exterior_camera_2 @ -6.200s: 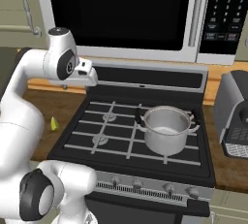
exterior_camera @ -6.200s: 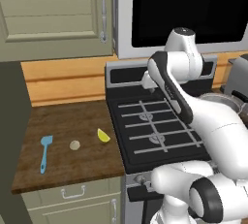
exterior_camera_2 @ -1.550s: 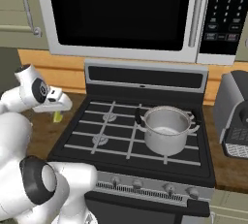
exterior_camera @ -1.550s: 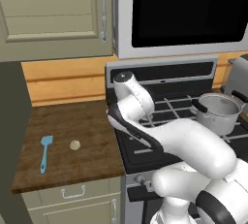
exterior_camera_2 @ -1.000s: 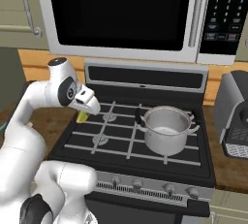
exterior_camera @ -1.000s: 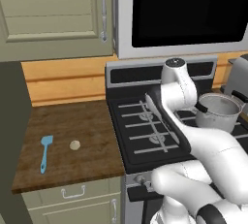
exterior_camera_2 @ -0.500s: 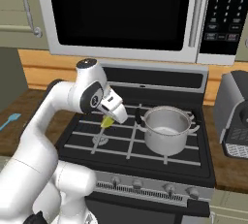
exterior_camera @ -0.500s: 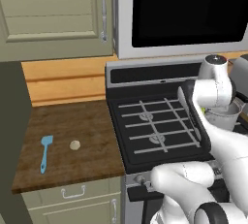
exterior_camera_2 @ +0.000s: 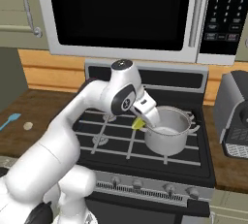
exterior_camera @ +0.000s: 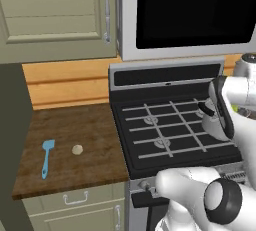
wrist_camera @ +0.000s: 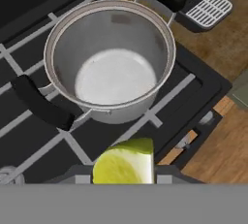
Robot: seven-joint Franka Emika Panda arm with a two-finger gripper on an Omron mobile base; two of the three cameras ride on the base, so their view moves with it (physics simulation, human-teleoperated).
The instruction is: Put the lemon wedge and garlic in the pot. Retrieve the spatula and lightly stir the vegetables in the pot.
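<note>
My gripper (exterior_camera_2: 141, 120) is shut on the yellow lemon wedge (exterior_camera_2: 138, 122), held just left of the steel pot (exterior_camera_2: 167, 131) on the stove's right front burner. In the hand view the lemon wedge (wrist_camera: 125, 163) sits at the bottom and the pot (wrist_camera: 110, 64) lies ahead, its pale inside bare, its black handle (wrist_camera: 41, 106) to the left. The beige garlic (exterior_camera: 77, 149) rests on the wooden counter left of the stove, with the light-blue spatula (exterior_camera: 46, 157) beside it. The garlic (exterior_camera_2: 28, 126) and spatula (exterior_camera_2: 10, 120) also sit at the left edge of the right base view.
A grey coffee machine (exterior_camera_2: 233, 113) stands on the counter right of the stove. The microwave (exterior_camera_2: 126, 12) hangs above the stove (exterior_camera: 170, 127). Cabinet doors (exterior_camera: 57, 17) are above the wooden counter (exterior_camera: 75, 125).
The arm has swung right across the stove carrying the lemon wedge, from the wooden counter to the pot's rim. Garlic and spatula have stayed put.
</note>
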